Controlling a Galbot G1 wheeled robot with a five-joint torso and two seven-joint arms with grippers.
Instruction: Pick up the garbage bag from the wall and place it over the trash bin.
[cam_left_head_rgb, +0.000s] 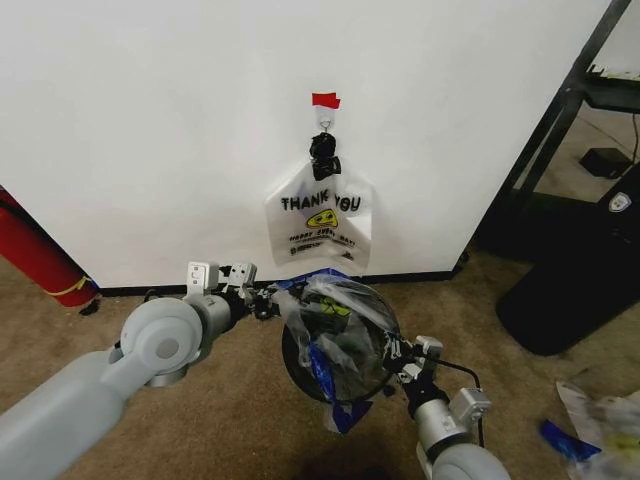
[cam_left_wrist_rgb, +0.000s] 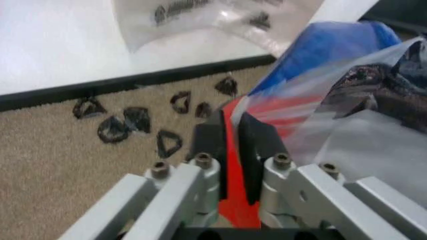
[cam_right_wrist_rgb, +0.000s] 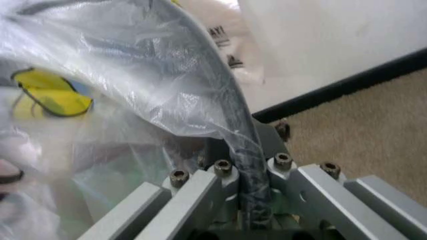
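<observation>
The garbage bag (cam_left_head_rgb: 340, 310), translucent with blue panels and a yellow print, lies draped over the round black trash bin (cam_left_head_rgb: 296, 362) on the carpet just in front of the white wall (cam_left_head_rgb: 150, 120). My left gripper (cam_left_head_rgb: 265, 300) is at the bin's left side, fingers (cam_left_wrist_rgb: 210, 145) shut on the bag's edge (cam_left_wrist_rgb: 360, 100), with red showing in the narrow gap. My right gripper (cam_left_head_rgb: 400, 358) is at the bin's right side. There its jaws are shut over the bag-covered (cam_right_wrist_rgb: 100, 60) dark rim (cam_right_wrist_rgb: 233, 120).
A whitish "THANK YOU" bag (cam_left_head_rgb: 320, 215) hangs from a hook (cam_left_head_rgb: 325, 122) under a red tape scrap (cam_left_head_rgb: 325, 100). A red cylinder (cam_left_head_rgb: 35, 250) leans at the left. A black rack (cam_left_head_rgb: 560, 110) and dark base (cam_left_head_rgb: 570, 290) stand right. Black clips (cam_left_wrist_rgb: 127, 125) litter the carpet.
</observation>
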